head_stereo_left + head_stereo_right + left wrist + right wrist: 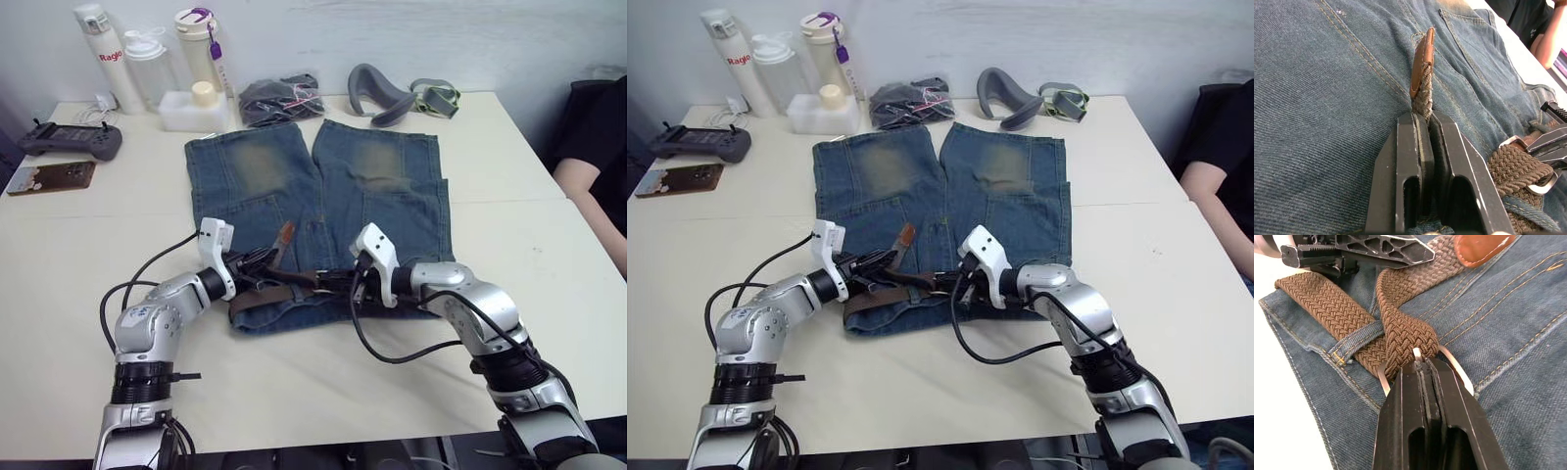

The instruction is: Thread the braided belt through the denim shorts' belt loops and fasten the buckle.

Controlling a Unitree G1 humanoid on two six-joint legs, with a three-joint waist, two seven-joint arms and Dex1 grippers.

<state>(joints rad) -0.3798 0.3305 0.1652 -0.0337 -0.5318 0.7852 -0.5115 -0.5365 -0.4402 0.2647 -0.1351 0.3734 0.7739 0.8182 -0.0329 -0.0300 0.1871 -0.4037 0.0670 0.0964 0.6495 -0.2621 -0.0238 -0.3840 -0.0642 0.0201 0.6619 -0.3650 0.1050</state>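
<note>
The right gripper (1426, 363) pinches the buckle (1382, 378), steadying it at the waistband of the shorts (313, 186). The left gripper (1426, 122) clamps the belt (1400, 328) just behind its tan tip (1421, 63), apparently to draw it through. One belt loop (1354, 343) already crosses the belt beyond.

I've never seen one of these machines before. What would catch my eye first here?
Two robot arms meet over the waistband of the denim shorts spread on the table. The left gripper has its jaws shut on the braided belt near its tan tip, while the right gripper clamps the silver buckle.
</note>
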